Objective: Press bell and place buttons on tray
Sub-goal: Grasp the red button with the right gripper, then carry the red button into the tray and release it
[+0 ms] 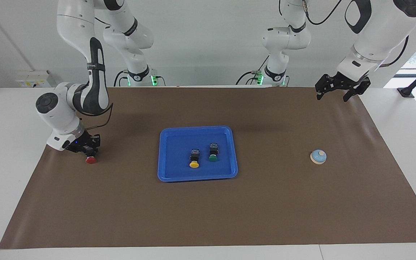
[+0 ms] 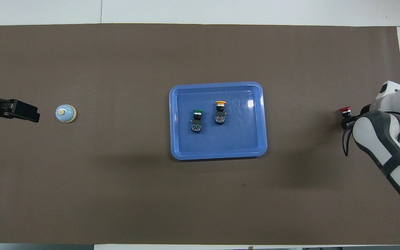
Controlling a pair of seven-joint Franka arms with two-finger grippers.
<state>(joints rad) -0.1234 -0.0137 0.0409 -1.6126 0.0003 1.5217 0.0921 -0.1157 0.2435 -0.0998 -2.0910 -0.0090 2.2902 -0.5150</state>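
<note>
Right gripper (image 1: 89,153) down at the desk's right-arm end, fingers pinching the red button's (image 1: 91,160) black body, cap jutting at six o'clock in the facing view. Left gripper (image 1: 339,91) waiting aloft, fingers spread.

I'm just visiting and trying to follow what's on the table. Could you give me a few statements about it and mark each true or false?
1. Two buttons lie in the tray. True: the yellow button and the green button.
2. The red button is in the tray too. False: it is on the mat toward the right arm's end, with the right gripper shut on it.
3. The left gripper is pressing the bell. False: it waits open, up in the air, apart from the bell.
4. The bell stands on the mat, outside the tray. True.
5. The tray holds the bell. False: only two buttons.
</note>
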